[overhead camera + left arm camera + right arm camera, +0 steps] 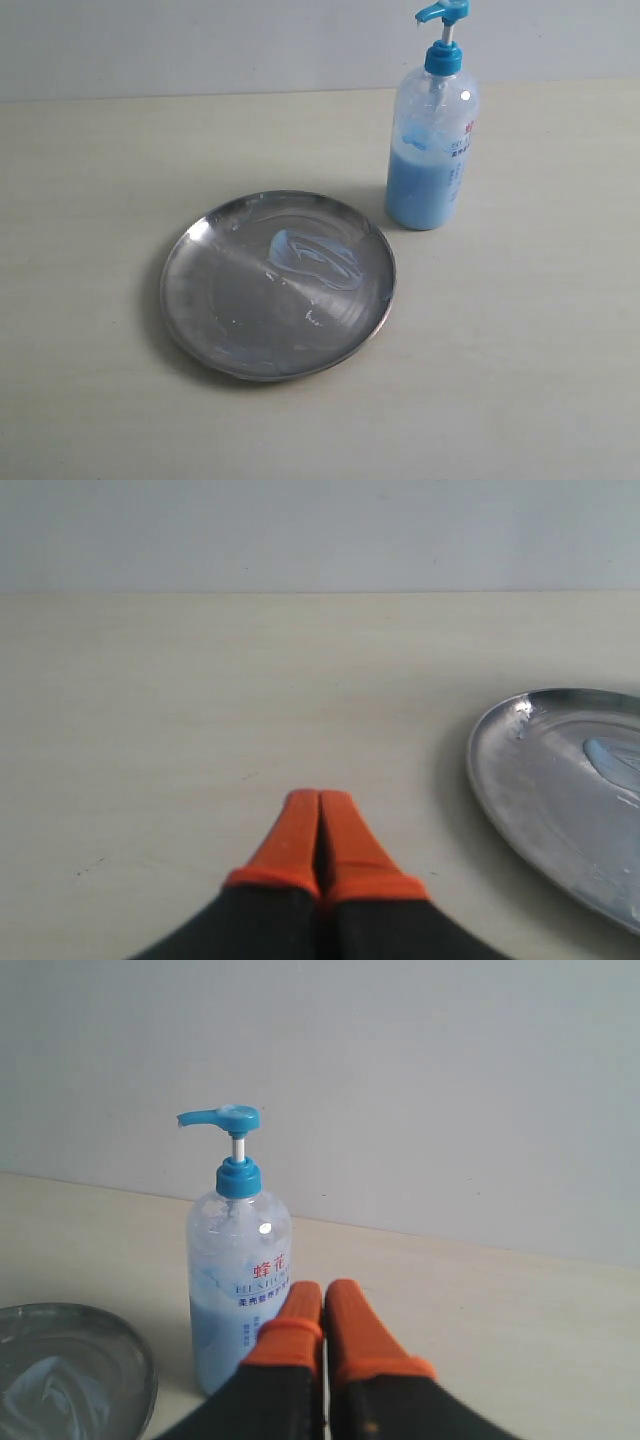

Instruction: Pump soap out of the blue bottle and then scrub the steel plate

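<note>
Item 1: steel plate (215,290). Round, shallow and shiny, with a raised rim. It lies flat on the pale counter (520,380), near the middle of the exterior view.

Item 2: soap (315,258). A pale blue swirled smear on the plate's surface, on the side toward the bottle. Fainter streaks run along the near rim.

Item 3: blue bottle (430,160). Clear plastic, upright on the counter just beside the plate's far right rim but not touching it. Milky blue liquid fills roughly the lower half. The bright blue pump head is raised, its nozzle pointing left.

Item 4: left fingers (308,815). Orange-tipped, pressed together and gripping nothing, over bare counter with the plate's edge off to one side.

Item 5: right fingers (340,1305). Orange-tipped, clenched and empty, held high above the counter and well clear of the bottle; they do not touch it.

Item 6: wall (200,40). Plain grey, behind the counter.
</note>
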{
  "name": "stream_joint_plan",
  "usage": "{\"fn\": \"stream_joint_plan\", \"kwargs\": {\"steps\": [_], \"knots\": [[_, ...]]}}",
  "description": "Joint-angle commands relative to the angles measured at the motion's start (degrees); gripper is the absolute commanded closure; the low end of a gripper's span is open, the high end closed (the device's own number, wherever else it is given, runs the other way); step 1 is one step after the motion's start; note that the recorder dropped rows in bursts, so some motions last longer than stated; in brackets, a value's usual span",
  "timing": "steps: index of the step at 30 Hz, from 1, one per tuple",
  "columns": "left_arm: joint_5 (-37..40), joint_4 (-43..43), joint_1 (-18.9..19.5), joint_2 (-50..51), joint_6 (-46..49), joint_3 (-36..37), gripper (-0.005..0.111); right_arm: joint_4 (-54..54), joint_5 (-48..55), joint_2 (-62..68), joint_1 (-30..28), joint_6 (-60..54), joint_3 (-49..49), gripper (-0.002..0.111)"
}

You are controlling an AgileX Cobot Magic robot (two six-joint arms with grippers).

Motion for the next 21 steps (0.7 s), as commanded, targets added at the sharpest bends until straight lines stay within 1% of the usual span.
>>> {"fn": "stream_joint_plan", "kwargs": {"steps": [1,10,12,16,21], "knots": [[-0.07,-0.38,0.25,-0.40,0.27,-0.02,0.107,-0.04,-0.65,-0.24,-0.02,-0.24,0.31,0.105],[-0.07,-0.38,0.25,-0.40,0.27,-0.02,0.107,-0.04,-0.29,-0.24,-0.02,-0.08,0.31,0.105],[-0.07,-0.38,0.25,-0.40,0.27,-0.02,0.107,-0.04,-0.29,-0.24,-0.02,1.76,0.31,0.105],[-0.02,-0.38,0.25,-0.40,0.27,-0.02,0.107,-0.68,-0.17,-2.30,-0.02,5.60,2.60,0.105],[-0.02,-0.38,0.25,-0.40,0.27,-0.02,0.107,-2.75,-0.17,-7.95,-0.02,6.17,7.13,0.105]]}}
